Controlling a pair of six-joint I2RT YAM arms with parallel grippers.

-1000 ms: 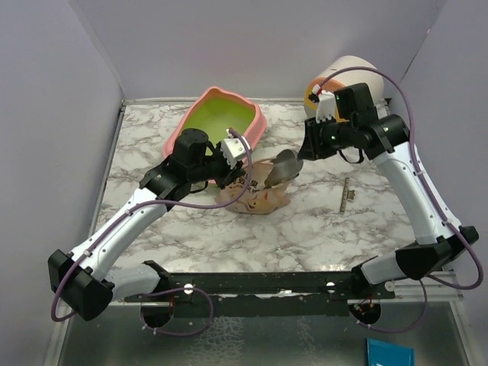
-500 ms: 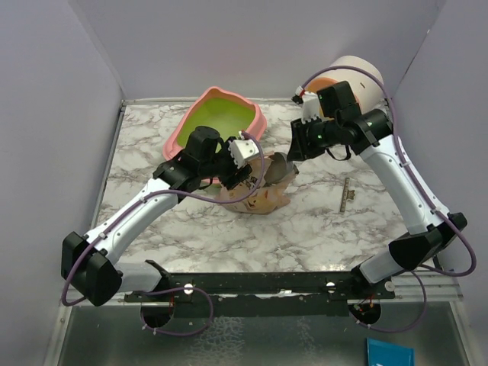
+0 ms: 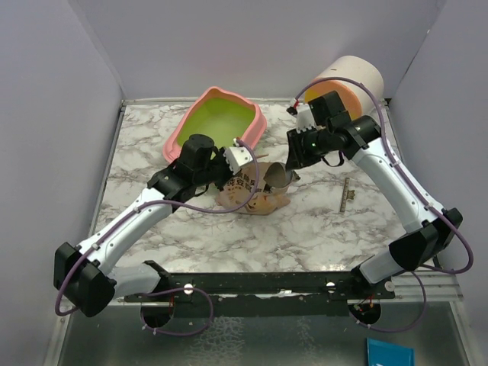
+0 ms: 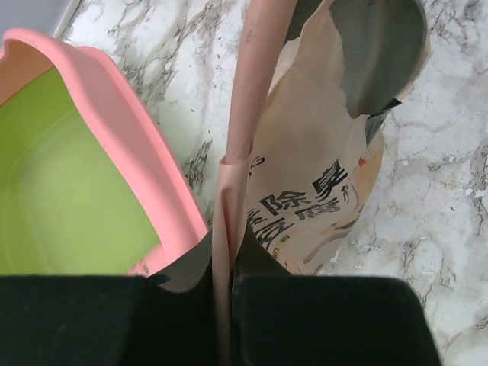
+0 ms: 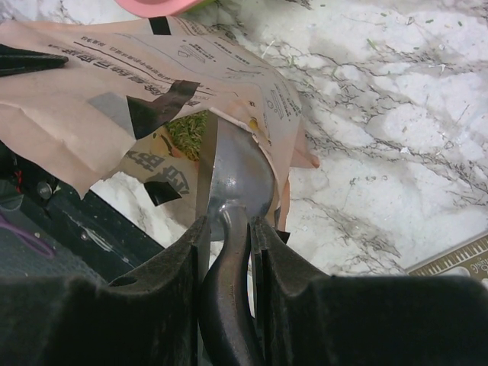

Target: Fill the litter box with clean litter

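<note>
Metal scoop (image 5: pixel 240 171) in the pouch (image 4: pixel 305 175), beside the litter box (image 4: pixel 137 145)
The left gripper (image 4: pixel 225 267) pinches the pouch edge; the right gripper (image 5: pixel 229 229) clamps the scoop handle; clean litter (image 5: pixel 187 133) shows inside.

White-grey marbled tabletop (image 3: pixel 305 229) carries four things: large pink plastic litter box with lime-green interior (image 3: pixel 177 137) at far left-centre, beige-orange printed pouch (image 3: pixel 263 202) mid-table just in front of it, round cream-and-orange container (image 3: pixel 354 76) in the far right corner, and a thin dark strip (image 3: pixel 347 196) right of the pouch, apart from it — possibly a ruler.
</note>
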